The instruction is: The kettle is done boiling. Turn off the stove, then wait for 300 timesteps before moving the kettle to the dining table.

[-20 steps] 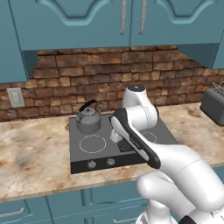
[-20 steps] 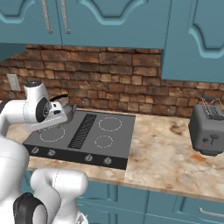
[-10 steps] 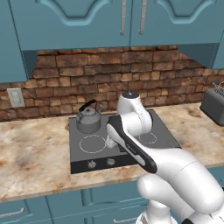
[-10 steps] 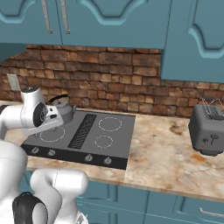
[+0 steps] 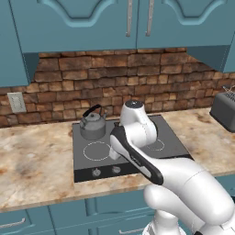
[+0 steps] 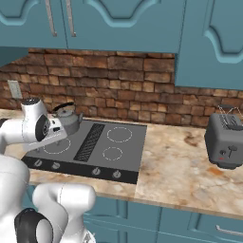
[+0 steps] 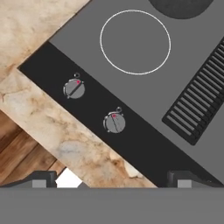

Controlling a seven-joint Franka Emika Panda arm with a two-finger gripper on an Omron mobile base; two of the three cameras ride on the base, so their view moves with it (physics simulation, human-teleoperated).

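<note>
The grey kettle (image 5: 93,126) (image 6: 69,119) stands on the back left burner of the stove (image 5: 172,149) (image 6: 118,152). My arm (image 5: 133,124) (image 6: 35,126) bends over the stove's front left part. In the hand view my gripper (image 7: 111,179) is open, its fingertips (image 7: 41,179) wide apart, and hangs above the counter edge just in front of the black knob strip. The two left knobs (image 7: 74,89) (image 7: 114,122) lie a little ahead of it, with the front left ring burner (image 7: 135,42) beyond. The dining table is out of view.
A boxy grey toaster (image 5: 225,110) (image 6: 227,142) sits on the marbled counter (image 5: 36,160) (image 6: 190,175) to the right. A wall socket (image 5: 17,102) (image 6: 15,88) is on the brick wall at left. Teal cabinets hang overhead. The centre grille (image 7: 201,109) runs right of the burner.
The arm has swung left and lower over the stove's front left corner. The kettle has not moved.
</note>
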